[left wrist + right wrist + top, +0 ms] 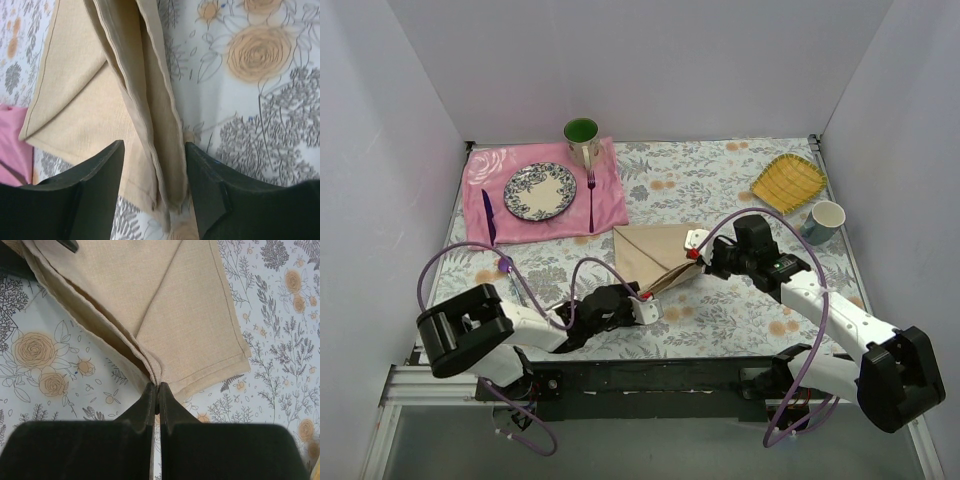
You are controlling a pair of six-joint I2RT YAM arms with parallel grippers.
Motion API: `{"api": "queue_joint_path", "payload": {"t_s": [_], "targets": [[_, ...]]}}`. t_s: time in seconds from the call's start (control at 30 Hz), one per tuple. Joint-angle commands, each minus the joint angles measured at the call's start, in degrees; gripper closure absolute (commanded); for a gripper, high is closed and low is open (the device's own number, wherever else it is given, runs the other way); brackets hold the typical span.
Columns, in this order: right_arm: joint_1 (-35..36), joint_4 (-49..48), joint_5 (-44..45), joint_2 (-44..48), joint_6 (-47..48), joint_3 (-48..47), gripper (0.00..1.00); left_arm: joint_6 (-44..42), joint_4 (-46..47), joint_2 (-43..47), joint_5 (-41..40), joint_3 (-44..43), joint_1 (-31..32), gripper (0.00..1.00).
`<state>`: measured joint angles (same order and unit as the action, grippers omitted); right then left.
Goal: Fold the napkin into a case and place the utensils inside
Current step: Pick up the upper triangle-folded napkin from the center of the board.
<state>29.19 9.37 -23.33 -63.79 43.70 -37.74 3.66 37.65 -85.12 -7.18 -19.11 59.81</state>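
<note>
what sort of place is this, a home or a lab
Probably a lab rig staged as a dining table: bare white walls around a floral tablecloth, a plate on a pink mat.

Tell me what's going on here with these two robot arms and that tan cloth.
The two arms are folding the beige napkin on the floral tablecloth. The right hand is shut on one end of its layered folded edge. The left hand is open, straddling the other end. The napkin is only partly folded, and nothing shows tucked into it yet.
</note>
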Motion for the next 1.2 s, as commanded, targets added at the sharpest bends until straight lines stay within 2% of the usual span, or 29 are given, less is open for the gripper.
{"api": "queue_joint_path", "payload": {"t_s": [0.0, 0.13, 0.2, 0.37, 0.53, 0.83, 1.17], "targets": [[-0.71, -1.63, -1.54, 1.74, 0.15, -2.52, 0.99, -1.81, -7.94, 5.75, -4.06, 5.48, 0.04, 0.50], [-0.80, -1.19, -2.24, 1.74, 0.42, -2.26, 0.99, -0.77, -8.55, 7.51, -4.86, 6.63, -0.84, 0.60], [-0.89, -0.84, -2.86, 1.74, 0.77, -2.17, 0.99, -0.41, -8.74, 7.16, -4.77, 5.85, -1.36, 0.69], [-0.80, -0.31, -3.30, 1.48, 1.47, -2.08, 0.99, 2.05, -9.52, 5.85, -3.63, 3.21, -1.98, 0.81], [-0.89, 0.13, -3.21, 1.56, 1.74, -2.43, 0.99, 1.88, -12.24, 7.68, -0.65, 2.07, -3.21, 1.00], [-0.89, 2.59, -3.21, 3.84, 2.97, -3.75, 0.99, 4.95, -30.60, 17.61, 5.51, -7.41, -4.27, 1.00], [-1.24, 5.48, -2.16, 4.64, 3.05, -9.09, 0.99, 5.57, -42.12, 20.96, 5.51, -15.76, -6.90, 1.00]]}}
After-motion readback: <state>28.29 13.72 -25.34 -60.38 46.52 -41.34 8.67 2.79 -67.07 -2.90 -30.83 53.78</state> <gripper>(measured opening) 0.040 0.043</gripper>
